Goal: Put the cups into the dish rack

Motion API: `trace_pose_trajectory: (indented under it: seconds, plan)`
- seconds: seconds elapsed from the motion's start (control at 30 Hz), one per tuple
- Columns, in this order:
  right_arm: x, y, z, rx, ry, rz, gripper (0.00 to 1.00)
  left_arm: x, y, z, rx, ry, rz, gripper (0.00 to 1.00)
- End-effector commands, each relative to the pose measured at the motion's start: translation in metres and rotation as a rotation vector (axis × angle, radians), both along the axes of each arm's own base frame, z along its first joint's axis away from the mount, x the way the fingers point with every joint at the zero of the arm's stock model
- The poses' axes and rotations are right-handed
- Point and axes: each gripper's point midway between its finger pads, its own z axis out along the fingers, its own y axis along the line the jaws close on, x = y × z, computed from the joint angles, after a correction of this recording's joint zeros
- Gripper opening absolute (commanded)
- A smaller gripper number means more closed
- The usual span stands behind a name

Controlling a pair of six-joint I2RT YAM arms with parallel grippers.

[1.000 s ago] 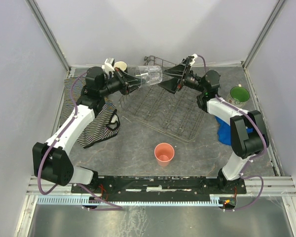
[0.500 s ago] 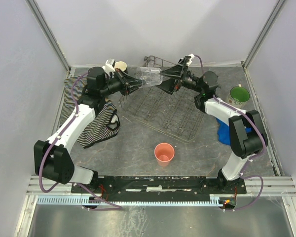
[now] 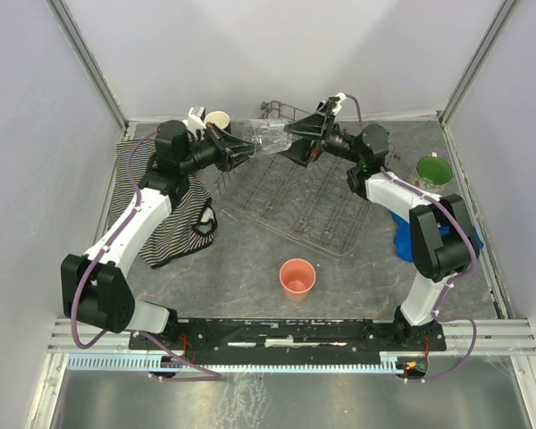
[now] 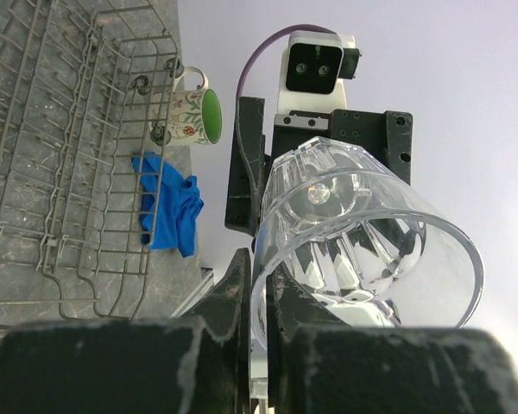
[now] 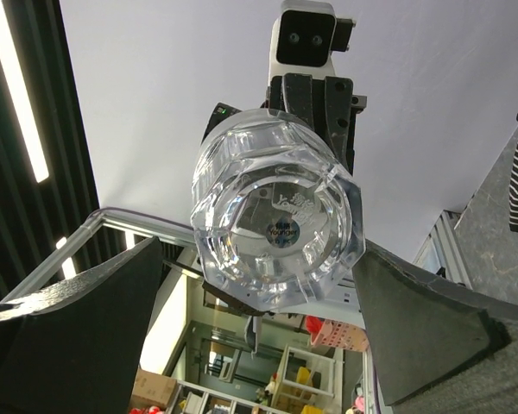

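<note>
Left gripper point(image 3: 244, 148) clamped on the rim of the clear glass point(image 3: 266, 137) — glass held on its side in the air above the far end of the dish rack point(image 3: 295, 204). Right gripper point(image 3: 292, 143) spread wide, one finger on each side of the glass base, no grip on it. Contact cannot be told.

Salmon-pink tumbler point(image 3: 297, 277) upright on the table, near side of the rack. Floral mug point(image 3: 433, 172) to the right; black mug point(image 3: 218, 121) far left — both outside the rack.
</note>
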Motion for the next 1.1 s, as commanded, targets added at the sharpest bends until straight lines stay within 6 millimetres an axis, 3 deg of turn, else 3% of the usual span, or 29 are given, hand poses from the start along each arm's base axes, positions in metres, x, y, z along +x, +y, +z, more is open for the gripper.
trace_pose_trajectory:
  seconds: [0.0,0.27,0.4,0.7,0.9,0.97,1.07]
  plan:
    - [-0.003,0.007,0.031,0.055,-0.109,-0.008,0.97,-0.011,-0.003,0.019,-0.025,-0.046,-0.036,0.03]
    - [0.003,0.008,0.026,0.059,-0.087,-0.039,0.93,-0.013,-0.002,0.016,-0.027,-0.042,-0.034,0.03]
    - [0.008,0.009,0.021,0.059,-0.069,-0.054,0.81,-0.014,-0.002,0.014,-0.029,-0.039,-0.034,0.03]
    - [0.011,0.009,0.019,0.030,-0.072,-0.081,0.43,-0.013,0.000,0.006,-0.016,-0.029,-0.024,0.05]
    - [0.020,-0.002,0.004,-0.076,-0.072,-0.136,0.31,-0.006,0.009,-0.016,0.069,0.004,0.029,0.61]
    - [0.026,-0.010,-0.002,-0.111,-0.068,-0.163,0.30,-0.003,0.014,-0.024,0.091,0.016,0.045,0.75]
    - [0.037,-0.022,-0.010,-0.160,-0.068,-0.194,0.30,0.002,0.024,-0.034,0.131,0.034,0.076,0.83]
